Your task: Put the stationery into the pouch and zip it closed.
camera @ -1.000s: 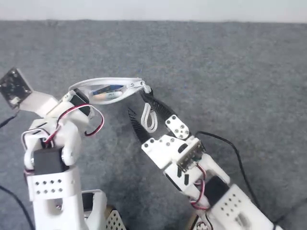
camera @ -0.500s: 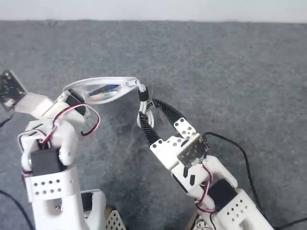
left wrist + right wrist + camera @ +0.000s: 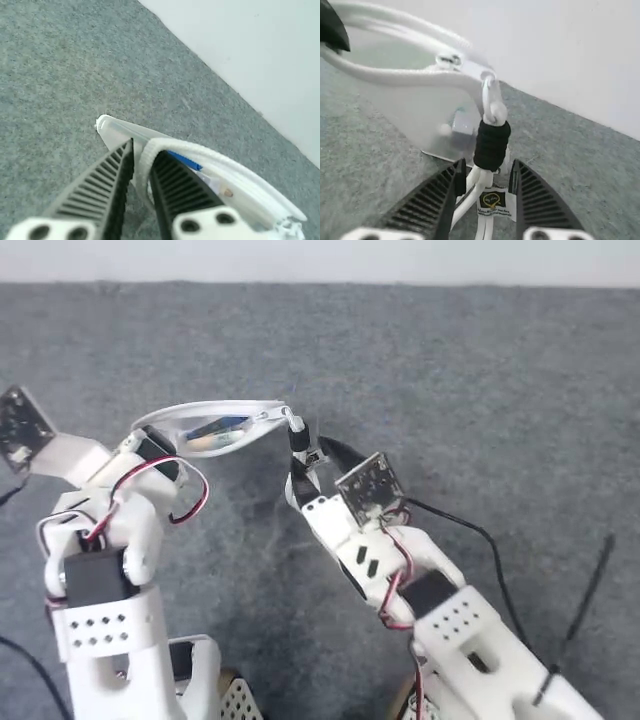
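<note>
High view, left gripper [image 3: 160,443] clamping pouch [image 3: 225,427], right gripper [image 3: 303,468] straddling zip cord [image 3: 297,441]

Your high camera looks steeply down on the table [image 3: 480,370], with the wall [image 3: 320,260] at 12 o'clock. Your left wrist camera rides close behind the left gripper [image 3: 142,150], facing the pouch [image 3: 215,165]. Your right wrist camera looks past the right gripper [image 3: 487,170], nearer still, at the zip pull [image 3: 491,140]. All three share the pouch.
</note>
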